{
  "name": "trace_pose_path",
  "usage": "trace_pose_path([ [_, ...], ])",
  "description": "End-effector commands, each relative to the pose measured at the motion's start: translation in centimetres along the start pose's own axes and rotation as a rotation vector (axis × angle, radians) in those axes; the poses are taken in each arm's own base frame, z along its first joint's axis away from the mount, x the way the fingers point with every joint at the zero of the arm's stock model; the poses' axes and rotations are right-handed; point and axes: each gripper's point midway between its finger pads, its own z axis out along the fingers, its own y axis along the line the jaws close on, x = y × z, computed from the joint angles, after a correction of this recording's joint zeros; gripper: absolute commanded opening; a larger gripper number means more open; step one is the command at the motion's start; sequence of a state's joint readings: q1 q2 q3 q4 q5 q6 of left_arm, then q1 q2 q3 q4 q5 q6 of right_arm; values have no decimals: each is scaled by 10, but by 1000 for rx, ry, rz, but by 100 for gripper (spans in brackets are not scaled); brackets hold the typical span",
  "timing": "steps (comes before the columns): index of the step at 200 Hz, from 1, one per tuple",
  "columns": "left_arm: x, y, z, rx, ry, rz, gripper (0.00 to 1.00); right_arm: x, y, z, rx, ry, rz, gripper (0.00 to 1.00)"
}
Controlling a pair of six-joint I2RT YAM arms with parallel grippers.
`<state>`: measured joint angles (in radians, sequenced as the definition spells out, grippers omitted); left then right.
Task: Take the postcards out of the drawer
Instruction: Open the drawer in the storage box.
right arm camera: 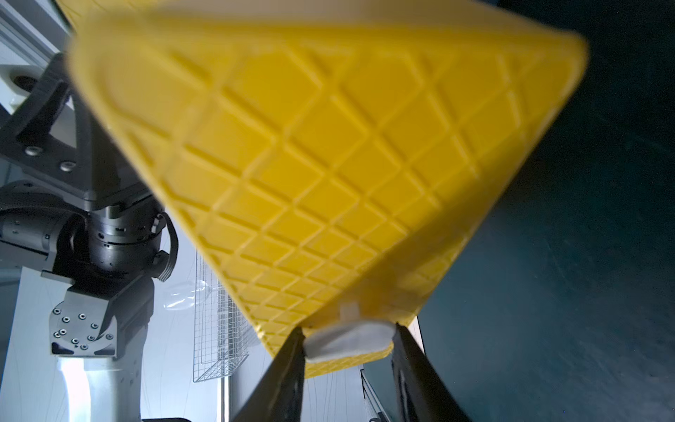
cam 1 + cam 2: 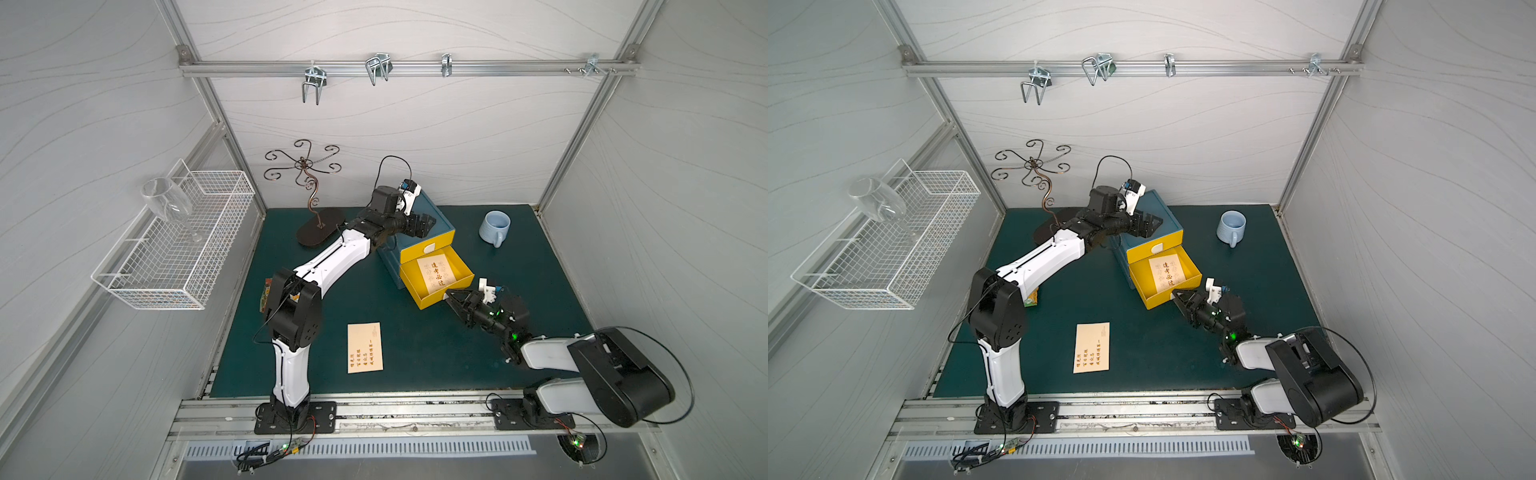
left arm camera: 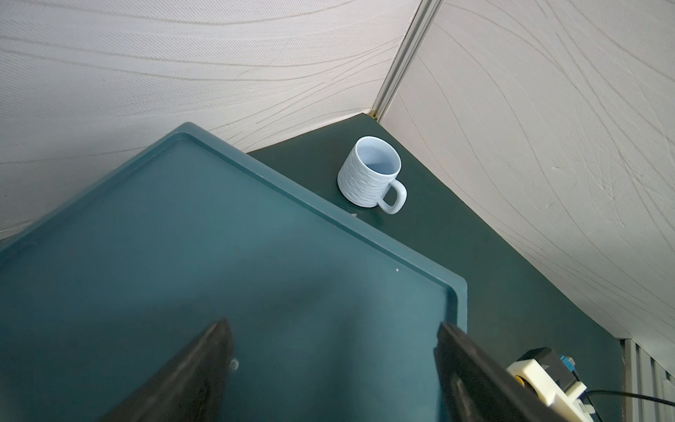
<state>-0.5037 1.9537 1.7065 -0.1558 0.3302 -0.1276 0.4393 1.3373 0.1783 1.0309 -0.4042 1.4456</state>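
My left gripper (image 2: 424, 224) hangs over the top of the cabinet (image 2: 444, 221) near the mat's back edge, jaws wide apart and holding nothing. My right gripper (image 1: 349, 329) sits at the front of the pulled-out yellow drawer (image 2: 415, 293). Its fingers (image 1: 288, 365) flank the white handle (image 1: 347, 343), and I cannot tell whether they squeeze it. 1 postcard (image 2: 437, 272) with big characters lies flat in the drawer. A 2nd postcard (image 2: 365, 348) lies on the mat (image 2: 415, 365) near its front edge, between my 2 arms. A mug (image 2: 494, 226) stands near the back right corner.
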Motion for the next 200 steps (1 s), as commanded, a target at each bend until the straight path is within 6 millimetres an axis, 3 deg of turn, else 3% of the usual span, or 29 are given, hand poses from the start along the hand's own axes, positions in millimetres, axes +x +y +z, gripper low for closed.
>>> trace_pose_path([
  [1,82,21,9,-55,261,-133,93,3,-7,0,60,30,-11,55],
  [28,81,20,9,-54,259,-135,93,3,-2,-2,64,26,-22,66],
  [59,63,15,3,-43,222,-138,93,4,10,-7,81,34,-60,72],
  [98,10,-4,-18,-10,110,-124,93,-7,47,-33,186,2,-228,74],
  [123,-30,-22,-40,18,22,-117,93,-25,75,-56,227,-29,-322,73],
  [147,-65,-46,-67,37,-50,-93,93,-39,88,-64,279,-20,-406,70],
  [174,-68,-71,-92,1,-50,-87,94,-51,90,-54,349,44,-499,67],
  [196,-49,-85,-105,-57,-22,-140,94,-64,89,-42,400,84,-563,63],
  [200,-32,-84,-101,-68,16,-160,94,-67,89,-40,410,90,-574,63],
])
